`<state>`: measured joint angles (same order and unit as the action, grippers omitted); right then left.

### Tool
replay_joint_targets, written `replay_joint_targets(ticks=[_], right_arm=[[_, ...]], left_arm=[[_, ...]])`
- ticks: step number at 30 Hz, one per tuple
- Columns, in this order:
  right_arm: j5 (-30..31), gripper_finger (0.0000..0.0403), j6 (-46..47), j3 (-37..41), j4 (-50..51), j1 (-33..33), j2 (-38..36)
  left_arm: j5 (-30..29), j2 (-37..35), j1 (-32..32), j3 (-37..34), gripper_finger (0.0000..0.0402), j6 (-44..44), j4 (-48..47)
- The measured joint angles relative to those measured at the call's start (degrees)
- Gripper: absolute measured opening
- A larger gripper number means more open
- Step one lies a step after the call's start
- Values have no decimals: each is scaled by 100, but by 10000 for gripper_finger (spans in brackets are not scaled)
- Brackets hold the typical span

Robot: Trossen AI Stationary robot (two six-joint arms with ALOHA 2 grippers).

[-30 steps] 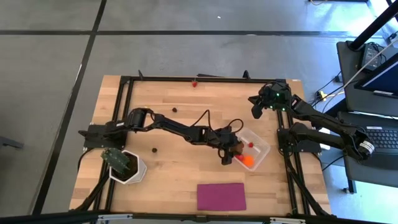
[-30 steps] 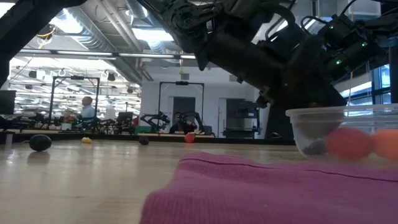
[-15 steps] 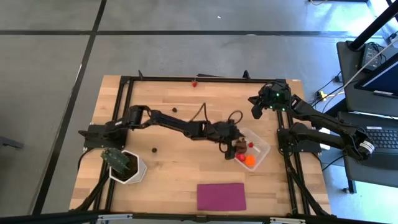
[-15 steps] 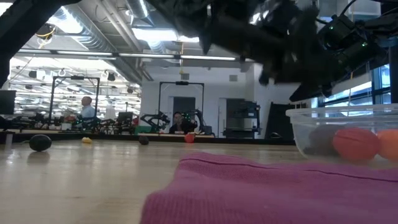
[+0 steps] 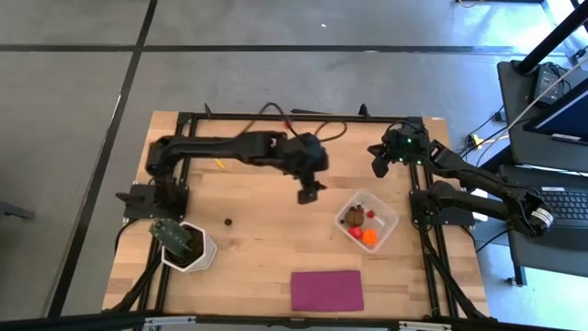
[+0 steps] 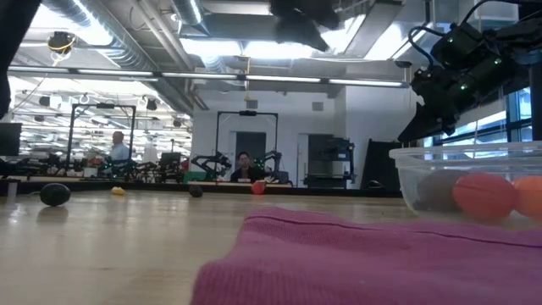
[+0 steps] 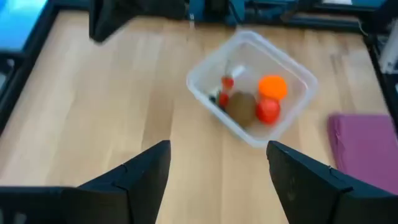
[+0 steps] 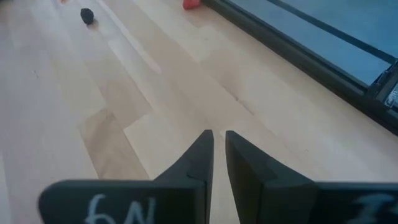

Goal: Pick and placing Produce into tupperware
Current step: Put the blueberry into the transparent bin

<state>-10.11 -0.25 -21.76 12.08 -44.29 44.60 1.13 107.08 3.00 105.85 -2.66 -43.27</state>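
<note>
The clear tupperware tub (image 5: 378,210) sits on the table's right half. It holds a brown oval (image 5: 354,217), an orange ball (image 5: 369,237), a red piece (image 5: 356,233) and a small red bit (image 5: 370,213); the left wrist view shows the tub (image 7: 202,74) too. On the bare wood lie a dark berry (image 5: 228,221), a yellow bit (image 5: 219,164) and a red piece (image 5: 288,122) at the far edge. My left gripper (image 5: 308,193) hovers open and empty, left of and beyond the tub. My right gripper (image 5: 377,165) waits shut near the far right corner.
A white pot with a green plant (image 5: 188,244) stands at the near left. A flat magenta rectangle (image 5: 327,290) lies near the front edge, below the tub. A black frame (image 5: 184,129) borders the table. Bare wood lies between pot and tub.
My left gripper has risen from the tub's left rim and drawn back toward the table's far edge and left, the arm swinging with it. The brown oval stays in the tub beside the orange ball and the red piece.
</note>
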Motion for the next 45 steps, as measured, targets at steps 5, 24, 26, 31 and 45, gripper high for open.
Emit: replay_joint_targets(ticks=[5,24,26,31,45], right_arm=[[0,46,-1,0,13,0,0],[0,46,170,0,33,2,0],[2,46,173,0,44,0,0],[0,46,168,0,57,2,0],[2,46,137,0,59,2,0]], left_arm=[[-313,-442,-84,8,259,-229,-1678],[-165,-362,-585,-2034,259,-244,-3510],[-9,-364,-658,-2372,259,-9,-3274],[446,-362,-882,-3187,259,-18,-2646],[393,-362,-1287,-4124,259,-46,-2095]])
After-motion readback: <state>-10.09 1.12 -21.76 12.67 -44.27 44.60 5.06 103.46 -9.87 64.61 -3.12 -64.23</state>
